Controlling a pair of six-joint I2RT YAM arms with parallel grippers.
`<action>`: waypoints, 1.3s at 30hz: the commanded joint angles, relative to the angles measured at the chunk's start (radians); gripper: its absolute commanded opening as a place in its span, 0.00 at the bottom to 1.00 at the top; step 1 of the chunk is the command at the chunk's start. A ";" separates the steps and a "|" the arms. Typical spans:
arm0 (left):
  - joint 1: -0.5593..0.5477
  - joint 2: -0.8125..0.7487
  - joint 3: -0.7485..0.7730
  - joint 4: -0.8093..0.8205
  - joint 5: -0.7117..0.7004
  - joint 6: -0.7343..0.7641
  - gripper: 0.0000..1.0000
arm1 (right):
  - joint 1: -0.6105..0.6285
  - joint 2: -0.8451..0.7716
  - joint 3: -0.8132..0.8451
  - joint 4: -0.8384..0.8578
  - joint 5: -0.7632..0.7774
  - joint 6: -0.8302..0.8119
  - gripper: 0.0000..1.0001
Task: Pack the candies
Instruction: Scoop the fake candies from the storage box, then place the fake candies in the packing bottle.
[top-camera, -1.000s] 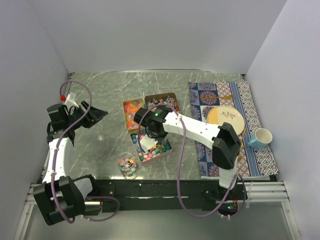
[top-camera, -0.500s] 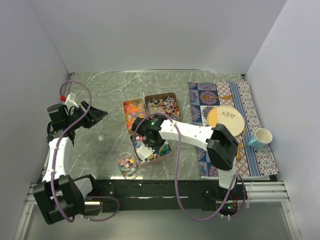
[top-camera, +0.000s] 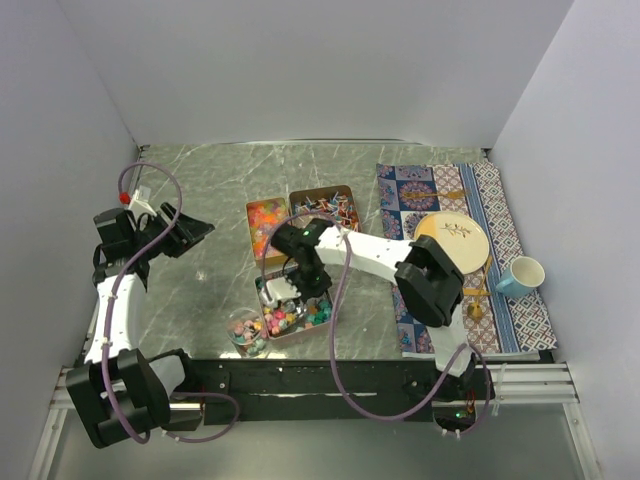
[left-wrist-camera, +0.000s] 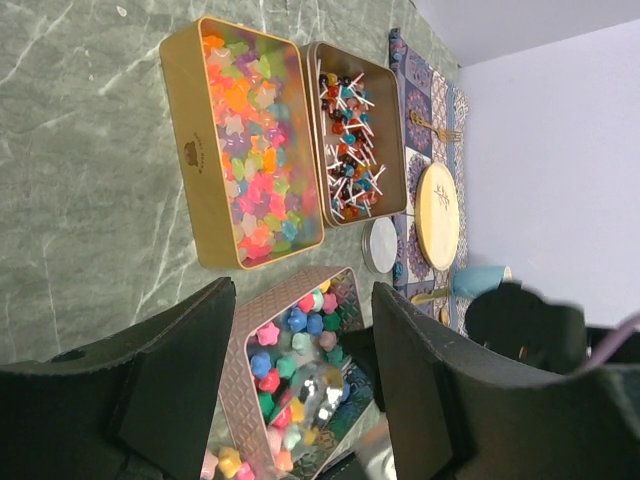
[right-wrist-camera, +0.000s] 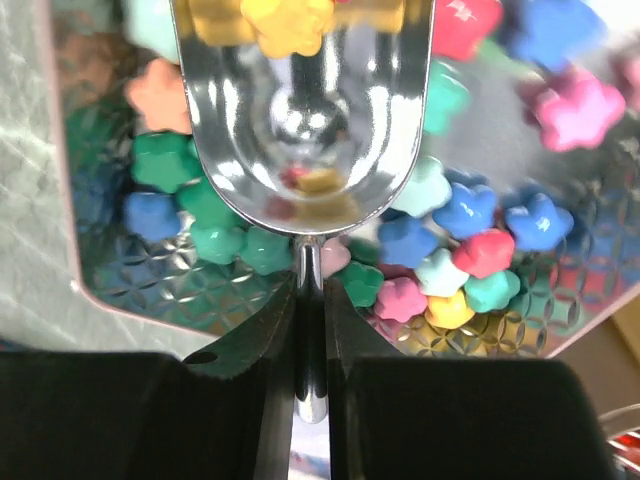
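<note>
So the right end effector (right-wrist-camera: 310, 302) is nearly closed, pinching the thin handle of a shiny metal scoop (right-wrist-camera: 300, 110). The scoop hangs right over the pinkish tin (right-wrist-camera: 110, 280), which is the one nearest the arm bases. A few yellow star candies (right-wrist-camera: 285, 18) sit at the scoop's front lip and the rest of the bowl looks bare. The tin under it holds a loose layer of star candies in blue, teal, pink and yellow, with patches of its patterned bottom showing.

Just beside that tin, on its left near corner, is a small glass jar (top-camera: 247, 330) with some coloured candies in it. Behind the tin sit two more tins (left-wrist-camera: 188, 150), one with orange-pink-yellow bits and one with lollipops.

The left end effector (left-wrist-camera: 303, 295) is well off to the left of the tin, above the marble bench (top-camera: 200, 190). Its jaws are spread wide and there's nothing between them.
</note>
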 joint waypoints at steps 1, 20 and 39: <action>0.007 0.026 0.029 0.007 -0.012 0.020 0.63 | -0.083 -0.084 -0.042 0.098 -0.199 0.056 0.00; 0.007 0.119 0.101 0.016 -0.024 0.025 0.62 | -0.171 -0.325 -0.205 0.280 -0.201 0.150 0.00; 0.007 0.132 0.212 -0.019 -0.136 0.031 0.62 | 0.062 -0.163 0.359 -0.213 0.240 0.079 0.00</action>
